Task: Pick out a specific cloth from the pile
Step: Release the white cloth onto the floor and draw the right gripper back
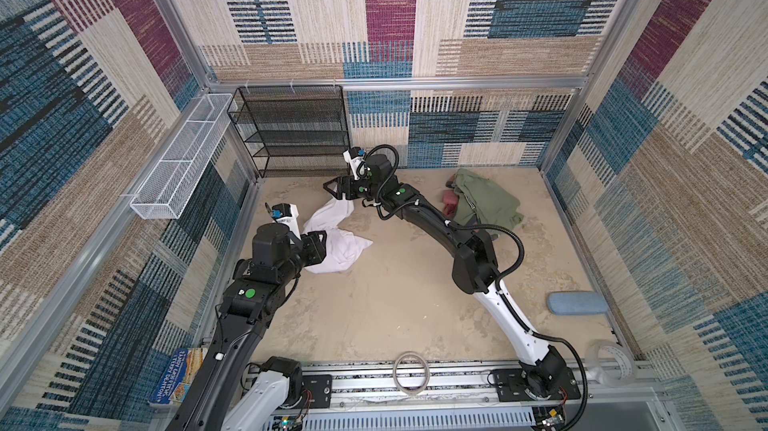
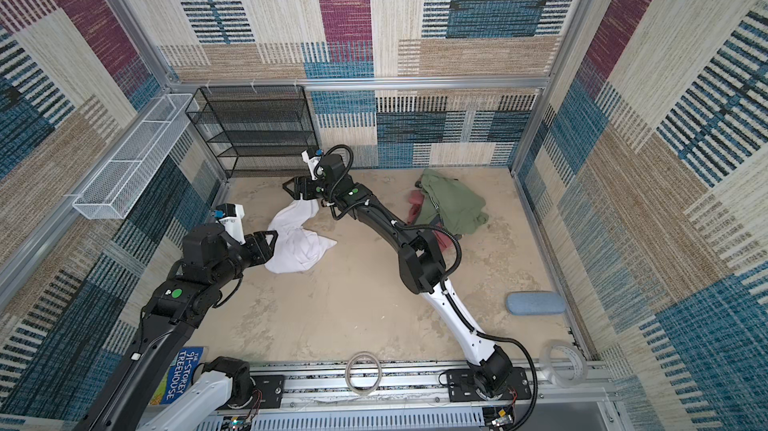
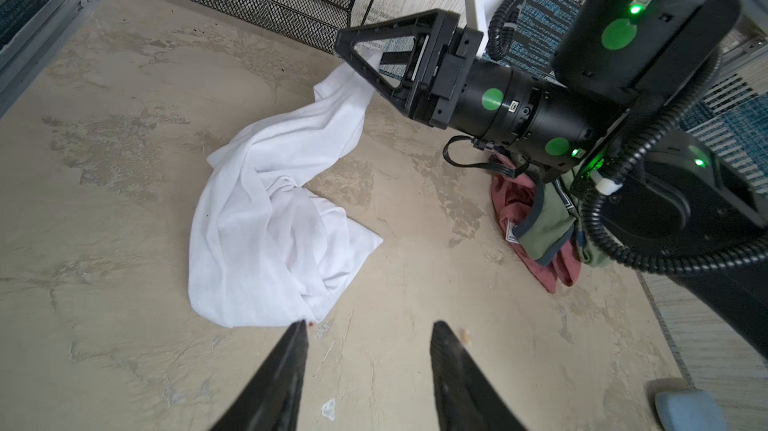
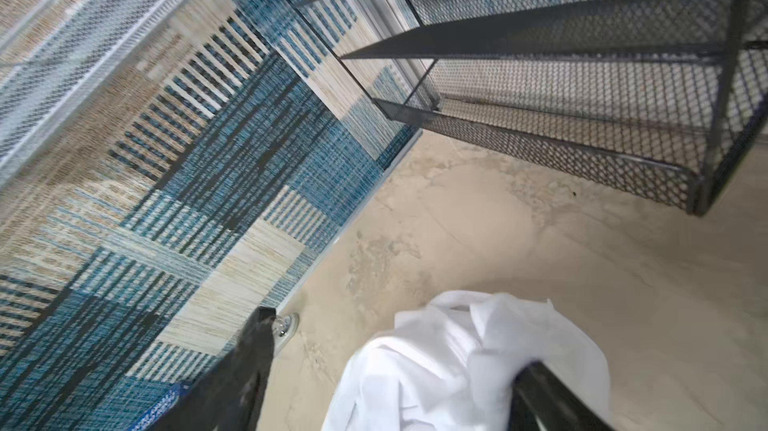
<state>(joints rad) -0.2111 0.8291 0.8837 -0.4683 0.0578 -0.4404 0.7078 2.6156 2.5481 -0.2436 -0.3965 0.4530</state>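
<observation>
Well, in both top views the white cloth [image 1: 332,233] [image 2: 297,237] lies crumpled on the tabletop [image 1: 395,291]. It is well apart from the pile [image 1: 486,200] [image 2: 451,204] of green and pink clothes in the far right corner. My right end effector [image 1: 330,190] is up over the far tip of the cloth, near the black mesh shelf [image 1: 291,129]. My left end effector [image 1: 323,242] sits right at the near side of the cloth.

From the left wrist camera, the left end effector [image 3: 370,329] has its two fingers [image 3: 286,366] apart with nothing between them. One tip is just beside the edge of the cloth [image 3: 266,221]. The right end effector [image 3: 357,50] is spread wide, and a strip of cloth goes up to it. The pile [image 3: 536,225] peeks out behind the right arm.

From the right wrist camera, the right end effector [image 4: 401,339] has let go. The cloth [image 4: 457,362] is not pinched, but it hangs over one finger [image 4: 548,400].

That worries me. If I pull the right arm away, I think the cloth could catch on that finger and get dragged toward the shelf or back to the pile. The right arm is also close to the pile, so a fast swing could knock the green clothes about. And if I push the left end effector forward, it could shove the cloth instead of picking it up.
</observation>
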